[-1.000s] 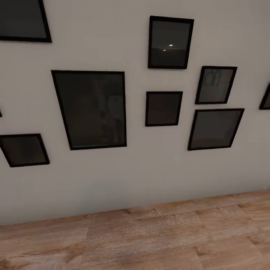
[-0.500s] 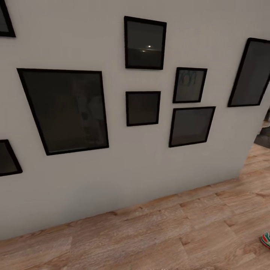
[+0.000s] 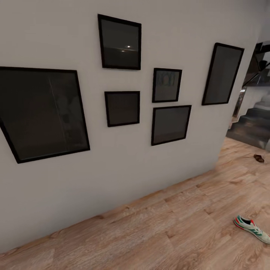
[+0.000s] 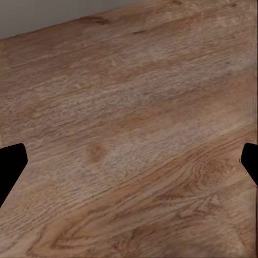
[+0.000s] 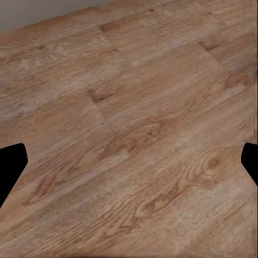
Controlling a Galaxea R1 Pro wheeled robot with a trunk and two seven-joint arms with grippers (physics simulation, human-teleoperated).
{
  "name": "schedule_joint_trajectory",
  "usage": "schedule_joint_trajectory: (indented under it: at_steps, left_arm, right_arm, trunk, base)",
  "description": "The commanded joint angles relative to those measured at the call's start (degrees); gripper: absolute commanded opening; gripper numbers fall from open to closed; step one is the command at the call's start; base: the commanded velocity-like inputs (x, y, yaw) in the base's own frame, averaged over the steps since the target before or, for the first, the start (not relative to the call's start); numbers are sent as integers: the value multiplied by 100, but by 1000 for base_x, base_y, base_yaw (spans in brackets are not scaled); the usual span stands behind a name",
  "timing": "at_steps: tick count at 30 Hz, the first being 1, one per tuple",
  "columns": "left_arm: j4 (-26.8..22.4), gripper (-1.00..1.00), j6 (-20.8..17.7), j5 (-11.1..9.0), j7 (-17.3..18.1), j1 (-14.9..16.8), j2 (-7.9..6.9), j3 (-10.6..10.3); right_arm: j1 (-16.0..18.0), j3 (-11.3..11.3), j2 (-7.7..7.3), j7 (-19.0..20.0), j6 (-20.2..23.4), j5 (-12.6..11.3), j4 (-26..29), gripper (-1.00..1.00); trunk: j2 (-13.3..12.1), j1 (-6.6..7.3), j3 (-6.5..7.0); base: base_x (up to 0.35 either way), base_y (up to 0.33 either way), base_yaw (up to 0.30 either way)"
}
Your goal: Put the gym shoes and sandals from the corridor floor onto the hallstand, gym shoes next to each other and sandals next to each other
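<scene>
Cream-white low sneaker with green stripes and red-orange heel: toe cut off by the head view's right edge. Small dark brown shape on the wood floor near the grey stairs: too small to identify. Large black-framed picture: cropped at left.

Flat black fingertips with angled, blunt ends, seen at both edges of the left wrist view. Same plain black tips in the right wrist view. No markings, screws or cables visible.

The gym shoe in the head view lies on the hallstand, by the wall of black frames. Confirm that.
Not on a hallstand: the head view shows the gym shoe lying on the corridor floor, out from the wall hung with black frames.
</scene>
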State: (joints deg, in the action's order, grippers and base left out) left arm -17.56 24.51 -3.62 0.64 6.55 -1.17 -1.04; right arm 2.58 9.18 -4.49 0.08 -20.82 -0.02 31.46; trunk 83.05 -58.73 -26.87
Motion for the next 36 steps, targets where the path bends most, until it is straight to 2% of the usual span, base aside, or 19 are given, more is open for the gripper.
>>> schedule_joint_trajectory:
  at_steps: [1, 36]
  left_arm:
    - [2, 100, 17, -38, 7, -1, 0, -15]
    - [7, 100, 26, -42, 1, -5, -6, -10]
  right_arm:
    - [5, 19, 1, 4, -19, 1, -7, 100]
    - [5, 23, 43, 9, -19, 2, -18, 100]
  trunk:
    - [3, 0, -6]
    - [3, 0, -12]
  base:
    - [0, 0, -300]
    - [0, 0, -300]
